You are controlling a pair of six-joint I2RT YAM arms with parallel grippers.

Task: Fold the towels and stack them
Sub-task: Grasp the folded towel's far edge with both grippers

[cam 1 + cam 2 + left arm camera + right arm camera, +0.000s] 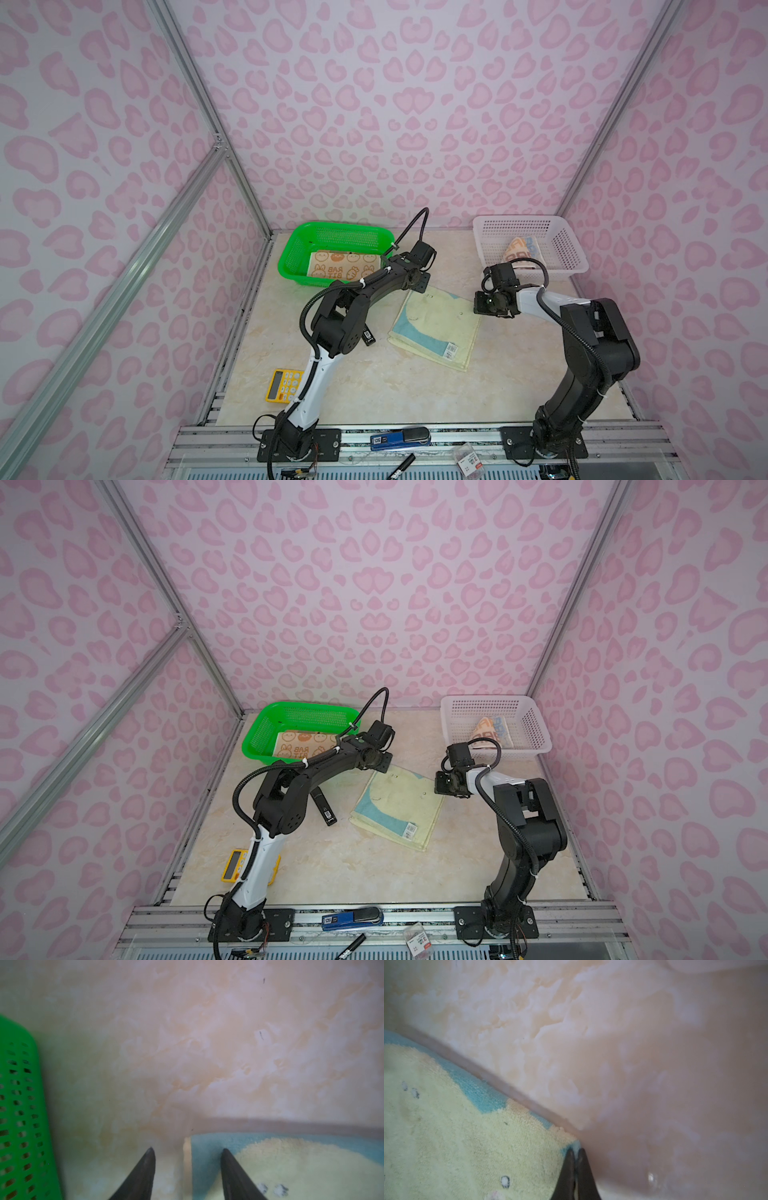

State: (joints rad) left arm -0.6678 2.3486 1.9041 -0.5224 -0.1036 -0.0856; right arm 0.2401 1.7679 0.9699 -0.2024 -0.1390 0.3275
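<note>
Blue-and-cream terry towel [436,328] lies flat at the centre of the table [374,386]. The right gripper [576,1150] is clenched on its 2 o'clock corner. The left gripper [187,1149] stands parted astride the 11 o'clock corner, grasping nothing. For a square fold, the left should pinch fully before both lift together, as the soft pile sags.

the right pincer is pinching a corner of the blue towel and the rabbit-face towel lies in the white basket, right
Not quite: both top views show the rabbit-face towel in the green basket. The right pincer does pinch a corner of the blue towel.
</note>
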